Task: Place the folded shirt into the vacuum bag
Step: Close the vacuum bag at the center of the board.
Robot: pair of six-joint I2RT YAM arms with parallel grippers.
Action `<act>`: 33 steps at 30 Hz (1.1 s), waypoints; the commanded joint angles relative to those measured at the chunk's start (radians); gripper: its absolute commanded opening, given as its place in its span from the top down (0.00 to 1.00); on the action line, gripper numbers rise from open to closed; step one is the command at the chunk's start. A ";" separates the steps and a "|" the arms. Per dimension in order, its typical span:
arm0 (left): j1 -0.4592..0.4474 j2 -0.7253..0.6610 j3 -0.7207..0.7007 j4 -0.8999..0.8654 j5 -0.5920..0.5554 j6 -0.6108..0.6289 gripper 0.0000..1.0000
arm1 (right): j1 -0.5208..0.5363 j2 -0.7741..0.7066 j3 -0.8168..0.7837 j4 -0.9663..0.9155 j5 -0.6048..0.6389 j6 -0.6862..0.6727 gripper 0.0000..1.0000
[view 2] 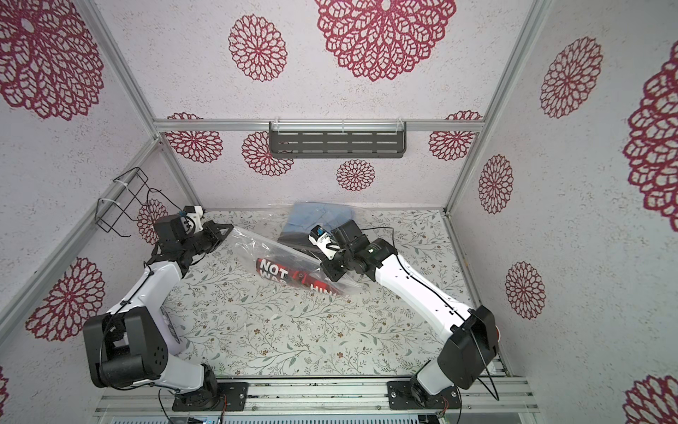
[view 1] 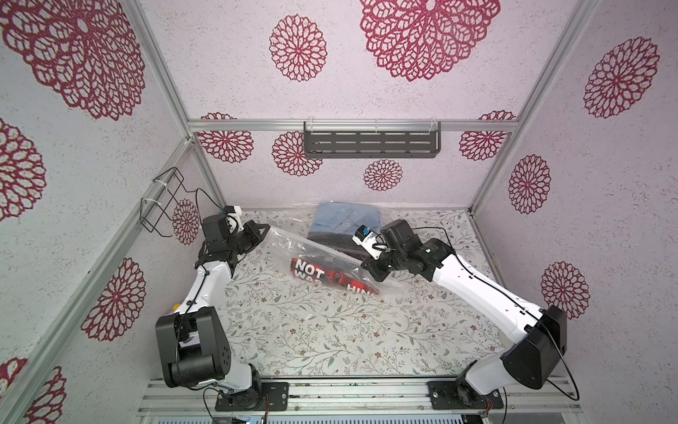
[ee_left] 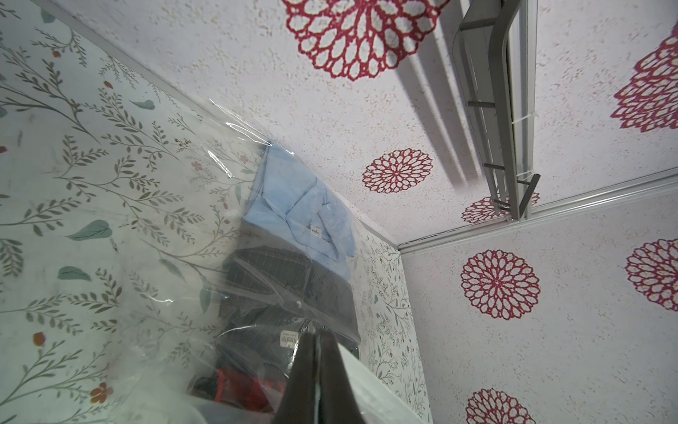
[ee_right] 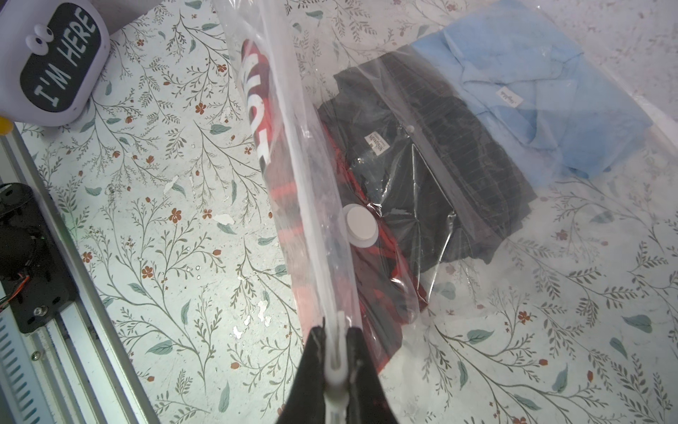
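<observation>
Both my left gripper (ee_left: 317, 336) and right gripper (ee_right: 336, 332) are clamped on the vacuum bag's (view 1: 287, 243) lifted edge. The red-and-black shirt (view 1: 312, 273) lies inside it on the table (view 1: 312, 330), next to a dark shirt (ee_right: 458, 165).

The left arm (view 1: 207, 286) and right arm (view 1: 484, 293) are white shells with bulky black joint housings, thin black cables clipped alongside, and black screwed base plates (view 1: 275, 394). Left tool (ee_left: 317, 337) and right tool (ee_right: 335, 332): black tapered wedges.
</observation>
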 commanded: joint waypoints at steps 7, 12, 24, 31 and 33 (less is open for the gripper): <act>0.148 0.028 0.059 0.112 -0.217 -0.029 1.00 | -0.047 -0.083 -0.059 -0.255 0.124 0.038 1.00; 0.161 0.045 0.073 0.114 -0.212 -0.038 1.00 | -0.047 -0.094 -0.078 -0.258 0.122 0.039 1.00; 0.169 0.075 0.087 0.136 -0.190 -0.066 1.00 | -0.049 -0.123 -0.109 -0.259 0.123 0.044 1.00; 0.170 0.080 0.087 0.137 -0.186 -0.066 1.00 | -0.051 -0.133 -0.121 -0.256 0.125 0.044 1.00; 0.170 0.081 0.088 0.137 -0.184 -0.065 1.00 | -0.052 -0.137 -0.123 -0.256 0.125 0.045 1.00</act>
